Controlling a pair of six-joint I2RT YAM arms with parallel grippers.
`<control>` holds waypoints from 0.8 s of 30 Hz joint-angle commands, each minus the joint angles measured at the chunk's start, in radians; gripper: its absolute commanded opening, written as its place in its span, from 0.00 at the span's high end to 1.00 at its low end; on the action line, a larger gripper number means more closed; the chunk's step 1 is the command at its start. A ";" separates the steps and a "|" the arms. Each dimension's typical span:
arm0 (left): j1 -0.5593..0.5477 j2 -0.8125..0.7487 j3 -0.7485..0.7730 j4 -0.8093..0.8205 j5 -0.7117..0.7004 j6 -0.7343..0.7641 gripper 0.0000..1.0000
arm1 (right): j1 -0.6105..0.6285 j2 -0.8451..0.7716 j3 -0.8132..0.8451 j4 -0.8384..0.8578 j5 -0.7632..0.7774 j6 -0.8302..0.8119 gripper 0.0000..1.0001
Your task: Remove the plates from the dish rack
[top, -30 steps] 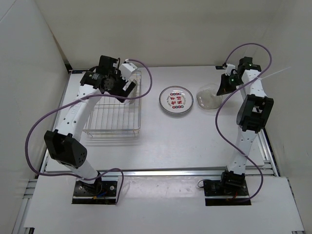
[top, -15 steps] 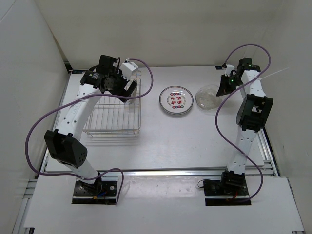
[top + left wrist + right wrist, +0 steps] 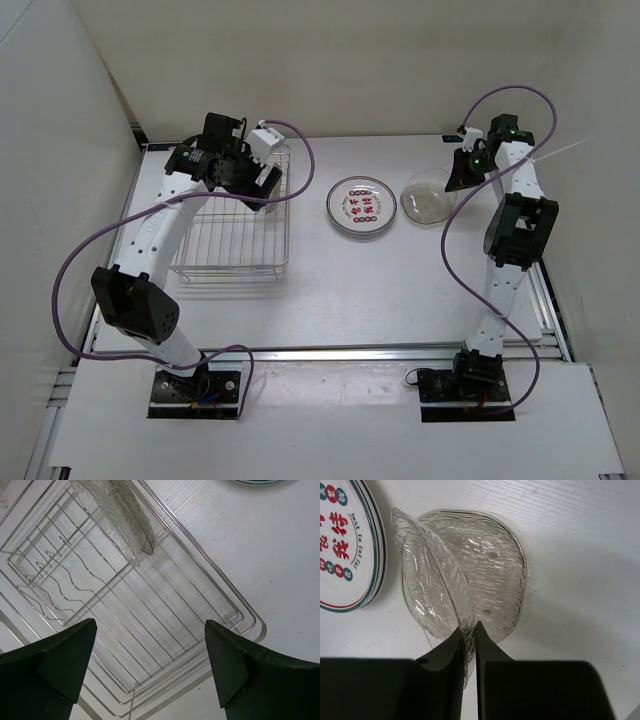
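The dish rack (image 3: 230, 268) is a silver wire basket on the left of the table. My left gripper (image 3: 263, 186) hovers open over its far end. In the left wrist view the gripper (image 3: 150, 625) is open and empty above the rack (image 3: 235, 600), where two clear glass plates stand on edge. My right gripper (image 3: 455, 182) is shut on the rim of a clear glass plate (image 3: 432, 590). It holds that plate tilted over a second clear glass plate (image 3: 492, 570) that lies flat on the table. The right gripper (image 3: 469, 630) pinches the rim.
A stack of white plates with green rims and red marks (image 3: 362, 207) lies at the table's middle, just left of the glass plates (image 3: 428, 197); it also shows in the right wrist view (image 3: 345, 545). The back wall is close behind both grippers.
My right gripper has barely moved with the glass plate, which still sits over the flat one. The left arm has barely moved.
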 commanded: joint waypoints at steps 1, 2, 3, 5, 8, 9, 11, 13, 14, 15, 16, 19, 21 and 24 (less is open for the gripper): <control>-0.005 -0.008 0.017 -0.008 0.027 -0.011 0.00 | 0.000 0.012 0.046 0.024 0.001 0.005 0.90; -0.005 -0.008 0.017 -0.008 0.027 -0.011 0.00 | 0.000 0.012 0.046 0.015 0.001 0.005 0.90; -0.005 -0.008 0.017 -0.008 0.027 -0.011 0.00 | 0.000 0.021 0.046 0.015 0.001 -0.004 0.90; -0.005 -0.008 0.017 -0.008 0.027 -0.011 0.00 | 0.000 0.021 0.046 0.015 0.001 -0.004 0.87; -0.005 -0.008 0.017 -0.008 0.036 -0.011 0.00 | 0.000 0.030 0.046 0.015 0.001 -0.004 0.81; -0.005 0.001 0.017 -0.008 0.036 -0.011 0.00 | 0.000 0.030 0.046 0.015 0.001 -0.004 0.79; -0.005 0.002 0.027 -0.008 0.036 -0.011 0.00 | 0.000 0.039 0.046 0.015 0.001 -0.004 0.71; -0.005 0.002 0.027 -0.008 0.036 -0.011 0.00 | 0.000 0.039 0.046 0.015 0.001 -0.004 0.67; -0.005 0.002 0.027 -0.008 0.036 -0.011 0.00 | 0.009 0.039 0.046 0.015 0.001 0.005 0.53; -0.005 0.011 0.027 -0.008 0.036 -0.011 0.00 | 0.009 0.039 0.046 0.025 0.001 0.005 0.39; -0.005 0.011 0.027 -0.008 0.036 -0.011 0.00 | 0.009 0.039 0.046 0.025 0.001 0.014 0.25; -0.005 0.011 0.001 0.015 0.009 -0.022 0.00 | 0.009 -0.005 0.011 0.070 0.020 0.035 0.10; -0.005 0.020 -0.013 0.027 -0.002 -0.033 0.00 | 0.009 -0.043 -0.029 0.108 0.042 0.054 0.05; -0.005 0.020 -0.044 0.072 -0.028 -0.054 0.00 | 0.009 -0.072 -0.043 0.162 0.053 0.083 0.01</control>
